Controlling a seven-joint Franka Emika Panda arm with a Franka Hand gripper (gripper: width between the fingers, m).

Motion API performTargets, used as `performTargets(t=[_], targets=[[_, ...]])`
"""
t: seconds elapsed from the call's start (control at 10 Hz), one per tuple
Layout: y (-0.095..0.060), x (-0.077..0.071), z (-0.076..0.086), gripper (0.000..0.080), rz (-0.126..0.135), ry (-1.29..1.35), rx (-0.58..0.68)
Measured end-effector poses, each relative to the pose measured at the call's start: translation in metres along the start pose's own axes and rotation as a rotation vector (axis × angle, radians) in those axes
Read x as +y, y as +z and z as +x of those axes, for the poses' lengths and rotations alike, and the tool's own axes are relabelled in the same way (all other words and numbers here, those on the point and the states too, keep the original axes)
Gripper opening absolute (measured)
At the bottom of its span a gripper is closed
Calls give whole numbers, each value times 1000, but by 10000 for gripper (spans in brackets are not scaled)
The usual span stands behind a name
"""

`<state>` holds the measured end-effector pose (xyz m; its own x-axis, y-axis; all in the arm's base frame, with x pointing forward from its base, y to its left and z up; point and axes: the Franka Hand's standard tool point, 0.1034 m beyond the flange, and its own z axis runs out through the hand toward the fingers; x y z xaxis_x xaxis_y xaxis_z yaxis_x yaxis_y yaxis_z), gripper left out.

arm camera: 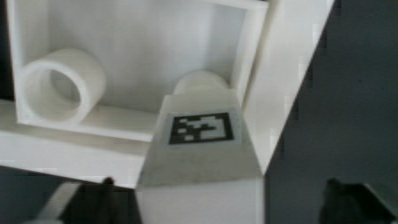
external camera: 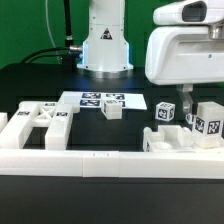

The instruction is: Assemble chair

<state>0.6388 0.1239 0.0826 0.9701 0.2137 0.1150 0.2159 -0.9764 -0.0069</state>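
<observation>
White plastic is covering the arm (external camera: pixel 180 50), which is reaching down on the exterior view's right. Its pincer (external camera: pixel 186 106) is pointing straight down among the chair pieces (external camera: pixel 208 122) sitting there on the black surface (external camera: pixel 40 85).

In the wrist view the pincer is standing mostly open around a tagged piece (arm camera: pixel 201 150). The dark fingers (arm camera: pixel 103 198) are sitting one on each side of it. A gap is showing on both sides, so the pincer is not squeezing anything. Just behind that piece a white frame piece (arm camera: pixel 143 125) with a round ring (arm camera: pixel 63 85) in it is lying.

More chair parts are resting well apart. A frame of two legs joined by a crosspiece is lying on the exterior view's left, and a small block (external camera: pixel 113 110) is sitting just beside the marker board (external camera: pixel 100 99). Bare surface is showing between the groups. A long border rail (external camera: pixel 70 160) is running along the near edge.

The picture edge is cutting off the fingers in the wrist view. In the exterior view one finger is showing beside the tagged blocks, and the arm's upper part is running out of the picture.
</observation>
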Motion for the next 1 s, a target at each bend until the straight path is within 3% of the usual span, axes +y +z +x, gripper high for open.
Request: performTargets(t=[0.2,0.5,0.7,1.0], targets=[[0,0,0,284,0,0,0],[0,0,0,285,1,21,0],[1,3,0,285,30,277,7],[2,6,2,285,44,633,44]])
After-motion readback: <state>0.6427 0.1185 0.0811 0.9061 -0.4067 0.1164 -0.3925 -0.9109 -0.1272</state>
